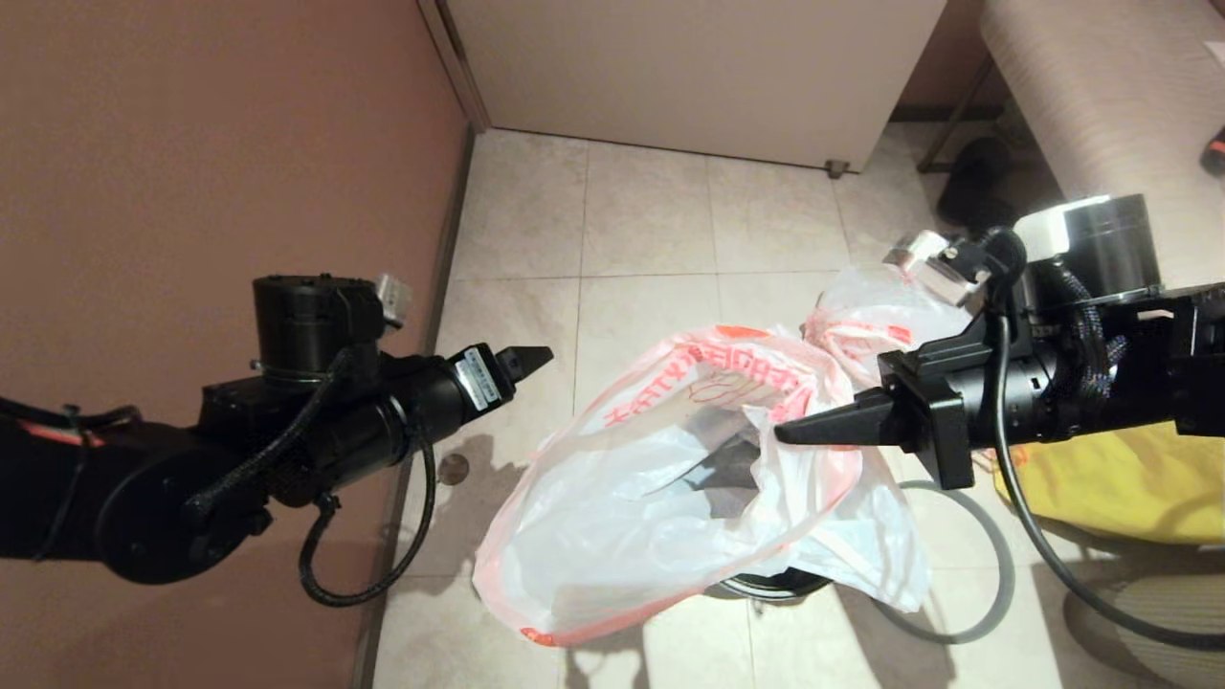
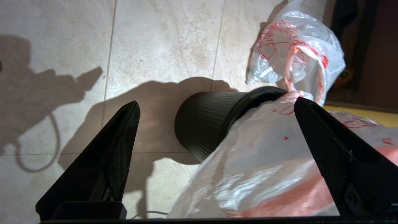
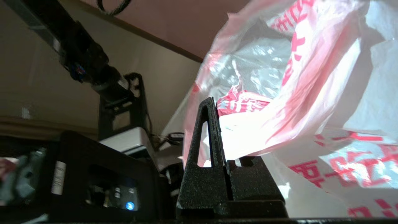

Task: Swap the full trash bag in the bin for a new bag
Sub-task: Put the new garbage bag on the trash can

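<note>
The new bag (image 1: 660,498) is held up in the air over the bin (image 1: 766,582), and its mouth hangs open. It is thin and see-through white, with a pink-red hem and red print. Its rim is pinched by the right gripper (image 1: 790,433), whose fingers are pressed together on the plastic — this is seen best in the right wrist view, where the hem (image 3: 239,104) is caught at the finger tip. The right gripper is pointed toward the left side of the head view.

Only a small part of the bin is seen in the head view, dark and round, under the hanging bag. In the left wrist view its ribbed black wall (image 2: 205,121) is seen on the tiled floor (image 1: 651,211), with the bag draped over its top edge.

The left gripper (image 1: 526,364) is held near the brown wall (image 1: 191,144), apart from the bag. Its fingers (image 2: 115,149) are spread wide and nothing is held in them.

The full trash bag (image 1: 866,321) is seen on the floor behind the right arm — lumpy, see-through white, with red print. A grey hoop (image 1: 995,584) lies on the floor just beside the bin. A yellow fabric bag (image 1: 1129,478) is seen under the right arm. A pale door (image 1: 689,67) stands at the far end of the floor.
</note>
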{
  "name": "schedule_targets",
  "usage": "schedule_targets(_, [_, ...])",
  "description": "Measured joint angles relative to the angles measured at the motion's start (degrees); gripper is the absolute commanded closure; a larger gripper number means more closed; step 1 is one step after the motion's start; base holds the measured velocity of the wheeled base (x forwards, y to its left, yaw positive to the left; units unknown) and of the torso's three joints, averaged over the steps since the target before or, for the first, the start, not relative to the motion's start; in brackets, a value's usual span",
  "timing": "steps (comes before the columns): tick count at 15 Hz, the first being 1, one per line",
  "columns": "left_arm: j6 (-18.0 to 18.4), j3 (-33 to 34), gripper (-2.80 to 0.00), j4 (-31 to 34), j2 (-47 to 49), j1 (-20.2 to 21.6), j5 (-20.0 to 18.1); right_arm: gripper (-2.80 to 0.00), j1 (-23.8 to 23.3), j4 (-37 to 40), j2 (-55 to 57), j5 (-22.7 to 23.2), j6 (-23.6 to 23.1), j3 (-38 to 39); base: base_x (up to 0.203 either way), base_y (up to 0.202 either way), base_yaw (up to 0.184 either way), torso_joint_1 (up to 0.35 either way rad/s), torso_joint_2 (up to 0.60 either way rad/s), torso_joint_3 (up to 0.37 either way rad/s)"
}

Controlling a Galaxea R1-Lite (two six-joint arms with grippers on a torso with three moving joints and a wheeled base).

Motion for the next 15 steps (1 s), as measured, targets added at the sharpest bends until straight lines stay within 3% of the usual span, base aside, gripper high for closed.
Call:
schedule_targets(3, [0.2,-0.2,-2.80,0.7,-2.3,-0.7,0.0,0.00,1.5,-12.0,-1.1,1.3,9.5,3.6,0.000,0.000,0.000,0.000,0.00,0.000])
schedule_targets(9, [2.1,-2.7,-2.80,7.3,-10.3,-2.1,-0.4,0.00,3.6,-50.4,1.4,1.2,36.4,8.8,0.000,0.000,0.000,0.000,0.00,0.000])
schedule_targets(11, [2.1,-2.9,-2.80,7.4,-11.2,-2.6,-0.4,0.00,3.0,-60.3,1.4,1.2,40.0,12.2,0.000,0.000,0.000,0.000,0.00,0.000])
schedule_targets(15, [2.0,-2.9,-2.80,7.4,-11.1,-3.1,-0.5,0.00,1.3,-73.2,3.9,1.5,38.1,24.0,0.000,0.000,0.000,0.000,0.00,0.000])
